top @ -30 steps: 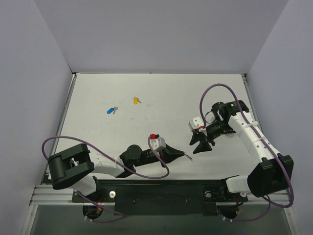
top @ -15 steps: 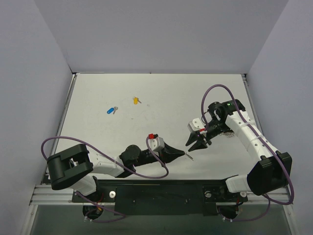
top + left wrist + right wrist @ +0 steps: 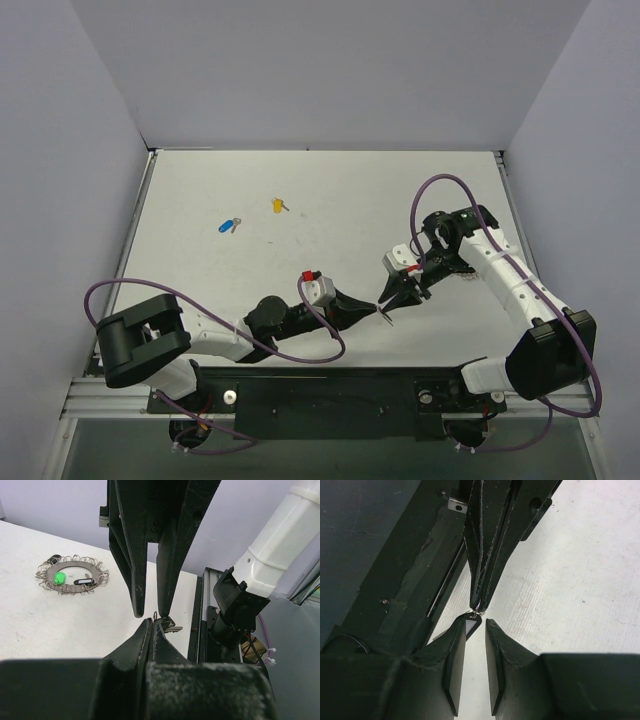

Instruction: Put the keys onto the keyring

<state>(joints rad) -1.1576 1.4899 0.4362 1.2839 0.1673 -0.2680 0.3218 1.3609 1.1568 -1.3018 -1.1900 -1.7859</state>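
Observation:
My left gripper point(image 3: 376, 313) is raised over the table's near middle, shut on a thin wire keyring point(image 3: 156, 615). A small silver key point(image 3: 173, 627) and a black tag with a white face point(image 3: 472, 625) hang from the keyring. My right gripper point(image 3: 391, 298) comes down onto that spot, open by a narrow gap. The tag sits at the tip of its left finger point(image 3: 460, 630). A blue key point(image 3: 229, 226) and a yellow key point(image 3: 278, 205) lie apart at the far left. A green key point(image 3: 59, 577) rests on a grey disc.
The grey disc point(image 3: 70, 571) is fringed with several wire loops and also carries a black tag point(image 3: 84, 582); it lies beyond the grippers in the left wrist view. The right arm point(image 3: 520, 285) and its purple cable arch over the table's right side.
My right gripper has moved left and down to the left gripper's tip, and its jaws have narrowed. The left gripper has stayed shut and nearly still.

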